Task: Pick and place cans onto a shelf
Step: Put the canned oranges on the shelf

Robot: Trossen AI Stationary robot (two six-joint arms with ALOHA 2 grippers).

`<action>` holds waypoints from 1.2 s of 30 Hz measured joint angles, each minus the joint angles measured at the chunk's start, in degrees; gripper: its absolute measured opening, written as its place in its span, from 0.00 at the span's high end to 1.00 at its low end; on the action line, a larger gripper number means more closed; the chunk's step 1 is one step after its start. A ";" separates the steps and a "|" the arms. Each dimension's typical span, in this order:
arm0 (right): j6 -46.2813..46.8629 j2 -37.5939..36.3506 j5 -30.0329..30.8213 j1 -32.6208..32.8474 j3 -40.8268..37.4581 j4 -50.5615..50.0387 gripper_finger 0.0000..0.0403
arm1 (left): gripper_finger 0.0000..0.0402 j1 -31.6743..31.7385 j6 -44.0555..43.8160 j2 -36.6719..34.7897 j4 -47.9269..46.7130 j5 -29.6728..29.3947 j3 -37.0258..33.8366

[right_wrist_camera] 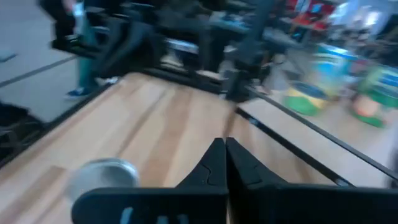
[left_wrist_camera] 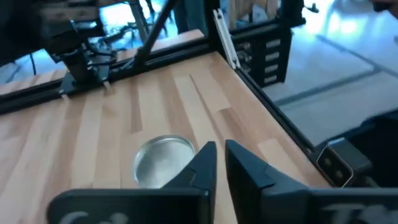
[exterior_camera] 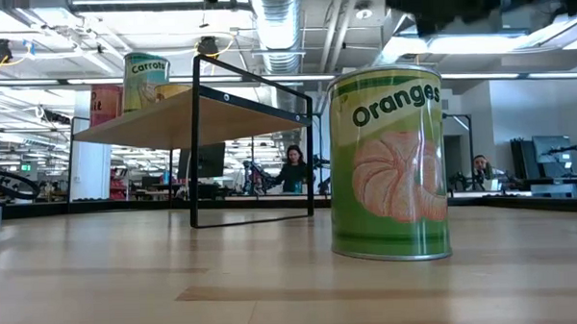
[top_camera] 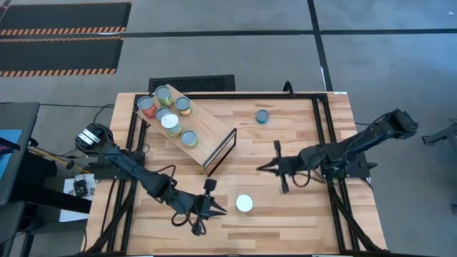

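The shelf [top_camera: 187,132], a light wooden board on a black wire frame, stands at the table's far left and carries several cans [top_camera: 166,108]; the low view shows a Carrots can [exterior_camera: 146,78] on it. A green Oranges can [exterior_camera: 390,163], white-lidded [top_camera: 244,204], stands upright on the table near the front. Another can [top_camera: 263,116] stands on the table farther back. My left gripper [top_camera: 220,208] is shut and empty just left of the white-lidded can [left_wrist_camera: 163,160]. My right gripper [top_camera: 261,168] is shut and empty over the table's middle, pointing left.
A black frame rail [top_camera: 323,143] runs along the table's right side, another along the left [top_camera: 132,143]. Bare planks lie between the shelf's end panel [top_camera: 220,150] and the right rail. In the low view, people sit in the room behind the table.
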 joint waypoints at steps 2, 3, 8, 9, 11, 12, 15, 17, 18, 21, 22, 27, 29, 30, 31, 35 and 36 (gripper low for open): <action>0.24 -1.31 0.07 -1.54 -3.54 4.32 0.99 | 0.91 0.66 1.82 0.03 -2.99 0.95 2.26; 0.53 -1.75 0.07 -2.07 -5.28 6.58 0.99 | 0.88 1.16 2.21 0.03 -3.91 0.95 3.11; 0.91 -4.09 -0.05 -3.11 -9.48 11.80 0.98 | 0.76 2.61 5.56 0.09 -5.29 3.45 4.74; 0.95 -4.66 -0.02 -3.11 -9.62 11.60 0.98 | 0.73 2.87 6.06 0.59 -5.02 4.38 5.14; 0.94 -5.61 -0.04 -3.08 -9.69 11.47 0.98 | 0.69 3.26 6.31 1.93 -5.32 5.49 6.09; 0.83 -5.94 -0.06 -3.02 -9.71 11.47 0.98 | 0.66 3.31 6.31 2.68 -6.62 6.28 6.57; 0.66 -6.38 -0.09 -2.45 -9.75 11.08 0.98 | 0.60 3.31 6.85 6.85 -7.71 8.16 10.06; 0.61 -6.50 -0.11 -2.44 -9.74 11.27 0.98 | 0.57 3.31 8.31 10.50 -10.73 6.80 13.18; 0.63 -6.49 -0.09 -2.44 -9.74 11.09 0.98 | 0.55 3.33 9.10 12.28 -12.78 5.63 14.70; 0.61 -6.46 -0.09 -2.37 -9.74 11.09 0.98 | 0.52 3.68 10.59 16.78 -18.39 1.82 20.11; 0.61 -6.46 -0.05 -2.29 -9.74 11.11 0.98 | 0.51 3.87 10.97 17.79 -19.77 0.90 21.87; 0.58 -6.46 -0.09 -2.25 -9.74 11.09 0.98 | 0.52 4.84 11.69 21.94 -27.41 -2.15 27.36; 0.59 -6.45 -0.09 -2.25 -9.74 10.97 0.98 | 0.55 5.30 11.76 22.63 -28.06 -1.29 28.24; 0.56 -6.44 -0.09 -2.25 -9.74 10.96 0.98 | 0.57 5.45 11.83 22.68 -28.18 -0.72 28.31; 0.56 -6.44 -0.09 -2.25 -9.74 10.96 0.98 | 0.59 5.53 11.85 22.68 -28.88 -0.61 28.29; 0.43 -6.44 -0.09 -2.25 -9.74 10.98 0.98 | 0.70 5.69 12.45 23.54 -29.13 -1.82 28.18; 0.45 -6.44 -0.09 -2.25 -9.74 10.98 0.98 | 0.74 5.69 13.21 23.48 -29.28 -1.84 28.18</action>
